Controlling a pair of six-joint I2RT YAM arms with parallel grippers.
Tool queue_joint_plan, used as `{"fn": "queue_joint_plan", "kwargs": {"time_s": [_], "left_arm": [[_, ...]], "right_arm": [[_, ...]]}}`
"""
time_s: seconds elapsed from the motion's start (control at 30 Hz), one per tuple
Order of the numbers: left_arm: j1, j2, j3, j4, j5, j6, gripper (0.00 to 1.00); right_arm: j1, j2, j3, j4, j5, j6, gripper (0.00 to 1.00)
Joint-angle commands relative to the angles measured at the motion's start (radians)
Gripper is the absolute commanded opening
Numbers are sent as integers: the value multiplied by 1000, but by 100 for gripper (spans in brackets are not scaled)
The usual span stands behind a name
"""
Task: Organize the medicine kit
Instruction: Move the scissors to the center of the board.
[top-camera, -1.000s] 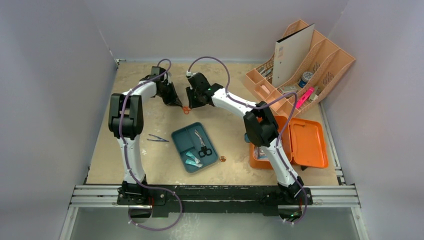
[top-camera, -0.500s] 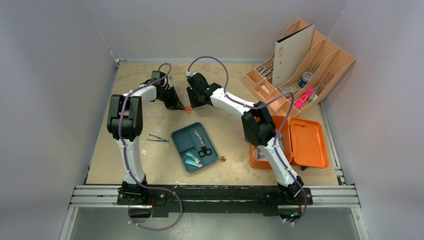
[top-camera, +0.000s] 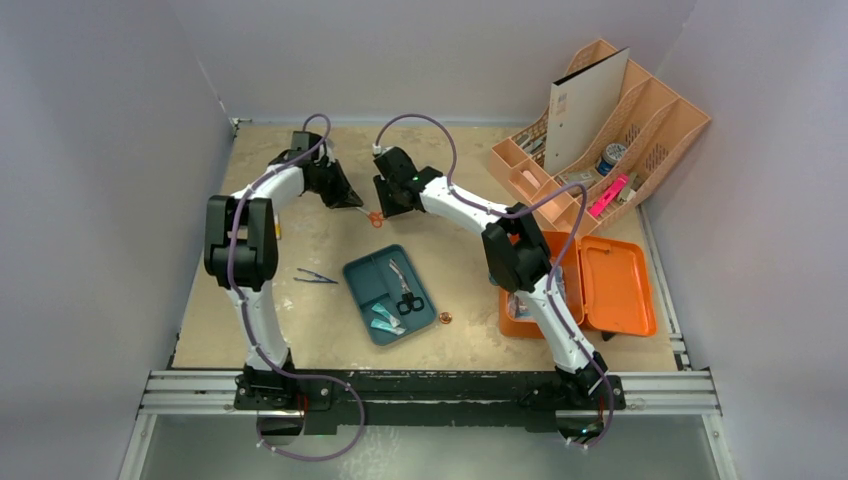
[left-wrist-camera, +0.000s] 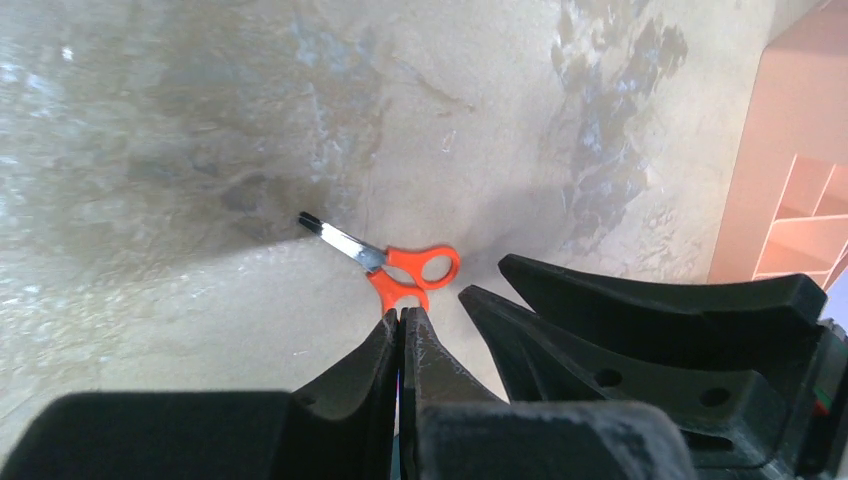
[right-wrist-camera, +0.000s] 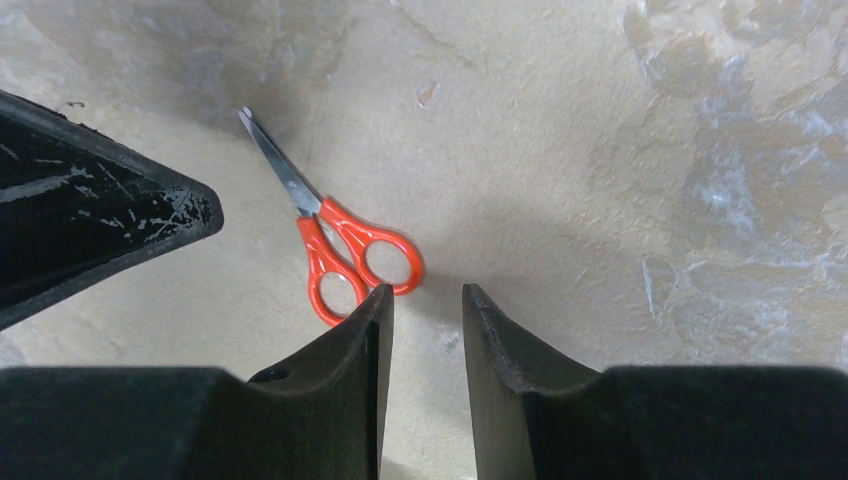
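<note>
While the medicine kit (top-camera: 615, 285) lies open to the right of the teal tray (top-camera: 368, 278), its lid folded flat, the left arm (top-camera: 232, 245) has swung its elbow outward from the tray and drawn its wrist back a little over the last second. The right arm (top-camera: 510, 255) has scarcely moved. It looks as if the left arm is yielding the pick to the right, so nothing is yet on its way to the kit.

Both arms reach beyond the tray's far edge, forearms angled down toward each other. The left gripper (left-wrist-camera: 402, 318) is pressed fully closed with nothing between its fingers. The right gripper (right-wrist-camera: 425, 300) stands partly open and empty, tilted steeply down. In its own camera one finger overlaps a handle loop, but whether it touches cannot be told. The orange scissors (right-wrist-camera: 318, 212) lie flat just past the tray's far edge, blades shut.
</note>
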Motion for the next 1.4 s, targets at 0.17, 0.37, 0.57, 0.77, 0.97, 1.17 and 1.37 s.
{"fn": "queue_joint_plan", "kwargs": {"time_s": [0.17,0.37,0.57,0.77,0.97,1.17,1.37], "left_arm": [[51,-9,30,31,-9,-65,3],[77,1,20,35,24,-72,5],[77,-4,11,36,51,-82,6],[77,-26,-6,24,60,-75,6],[59,-43,-57,44,88,-71,5],[29,-45,-103,107,161,-75,0],[-2,-39,-104,109,173,-69,0]], "right_arm": [[6,19,56,11,49,10,34],[21,48,52,68,14,-38,34],[45,97,124,-64,106,-103,32],[46,46,26,-81,111,-121,17],[41,-23,-67,-99,104,-94,0],[31,-171,-285,-2,77,-54,0],[3,-230,-366,19,114,22,0]]}}
